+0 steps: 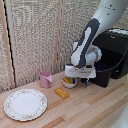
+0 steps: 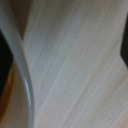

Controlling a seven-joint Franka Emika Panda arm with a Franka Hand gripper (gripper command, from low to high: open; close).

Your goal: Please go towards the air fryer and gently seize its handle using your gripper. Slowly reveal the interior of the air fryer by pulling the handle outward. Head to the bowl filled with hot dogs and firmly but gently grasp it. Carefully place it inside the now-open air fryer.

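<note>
The black air fryer (image 1: 114,47) stands at the exterior view's right, with its drawer (image 1: 104,76) pulled out toward the table's middle. The handle is not distinguishable beside my arm. The cream bowl (image 1: 69,82) holding the orange-yellow hot dogs (image 1: 67,80) sits just in front of the drawer. My gripper (image 1: 76,80) is lowered at the bowl, partly covering it, and its fingers look spread apart. In the blurred wrist view the bowl's pale rim (image 2: 22,65) curves past very close, with a bit of orange (image 2: 7,97) inside it and bare wood beyond.
A pink mug (image 1: 46,79) stands toward the exterior view's left of the bowl. An orange-yellow block (image 1: 61,92) lies in front of the bowl. A large patterned plate (image 1: 25,104) sits near the front left. A woven screen backs the wooden table (image 1: 95,107).
</note>
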